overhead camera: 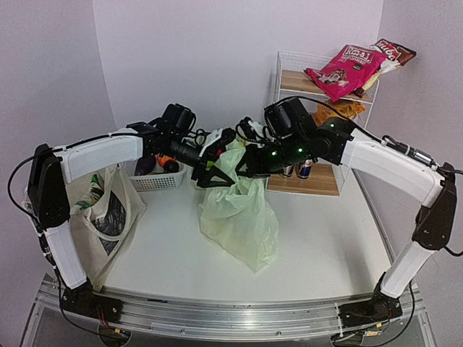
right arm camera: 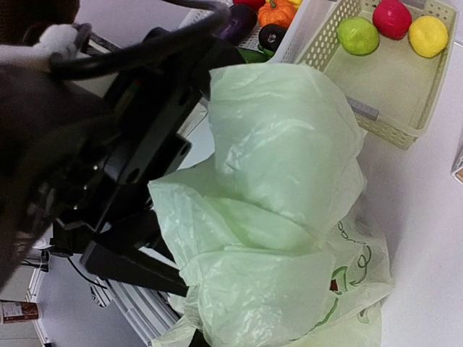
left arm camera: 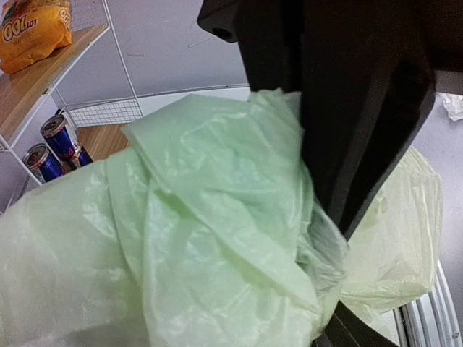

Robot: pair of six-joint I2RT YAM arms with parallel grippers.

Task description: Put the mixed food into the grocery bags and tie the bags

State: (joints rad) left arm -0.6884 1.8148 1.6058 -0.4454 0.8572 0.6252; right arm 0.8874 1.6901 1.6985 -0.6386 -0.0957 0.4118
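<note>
Right claw point(overhead camera: 243, 152), arm reaching inward, pinches the green bag point(overhead camera: 242, 217); left claw point(overhead camera: 213, 172) gapes alongside.

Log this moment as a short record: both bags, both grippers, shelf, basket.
plastic bag: pale green, mid-table, top bunched and held up
canvas tote: at the table's left edge, beside the left arm, untouched
left gripper: open, jaws either side of the bag's neck
right gripper: shut on the bag's top
shelf: snack packets on top, cans below
basket: behind the left arm, food inside
</note>
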